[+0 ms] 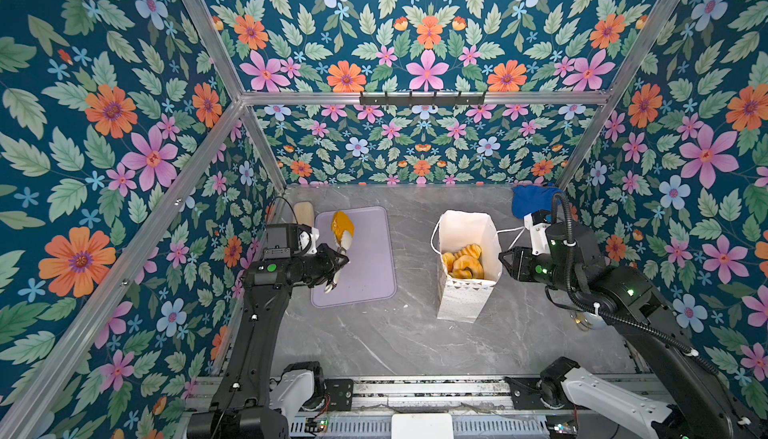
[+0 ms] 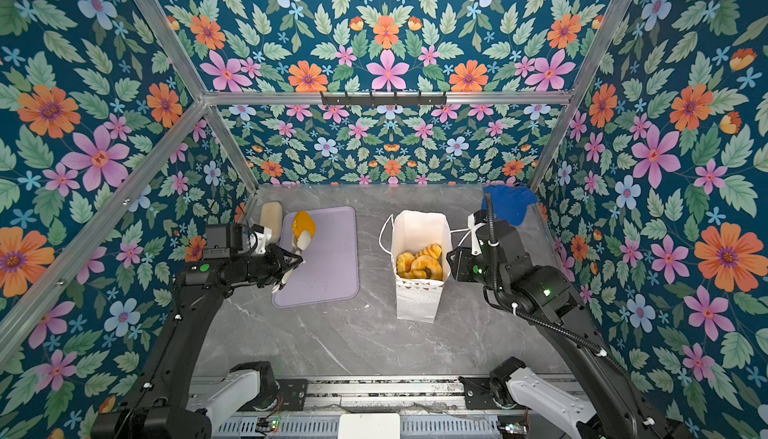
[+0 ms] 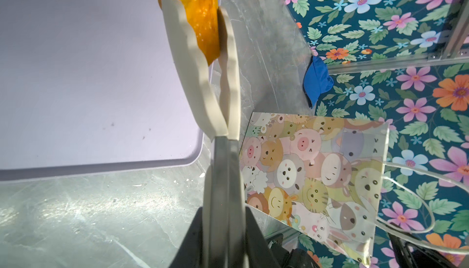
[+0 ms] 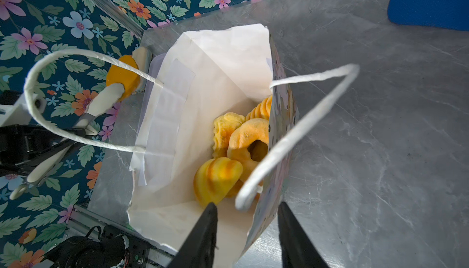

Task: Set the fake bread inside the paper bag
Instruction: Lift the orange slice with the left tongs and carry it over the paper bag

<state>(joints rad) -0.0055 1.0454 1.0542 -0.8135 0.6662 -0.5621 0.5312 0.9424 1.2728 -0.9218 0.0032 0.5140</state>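
On the left side of the bench [image 1: 395, 333], the left gripper [image 1: 337, 264] has its jaws squeezed tight on a pair of cream tongs [image 3: 203, 81]. The tips of the tongs pinch one orange-yellow fake bread [image 1: 342, 225]. It hangs over the far end of the purple tray [image 1: 370, 266]. I cannot tell if it touches the tray. A pale bar [image 1: 304, 212] lies just beside the tray's far corner, close to the wall.

Over to the right stands the paper bag [image 1: 465, 304], upright, with its mouth open. More pastries [image 1: 463, 260] lie down inside it. I can see a ring doughnut [image 4: 250, 137], a ridged loaf [image 4: 215, 178] and a little tart [image 4: 224, 127].

The right gripper [image 4: 246, 204] is at the bag's right rim. Its jaws are partway open. One black jaw is over the inside of the bag and the other is outside it. The bag's wall and a white cord handle [image 4: 291, 137] sit between them. The jaws do not seem to pinch the paper.

A blue cap [image 1: 532, 204] lies in the far right corner, apart from the bag.
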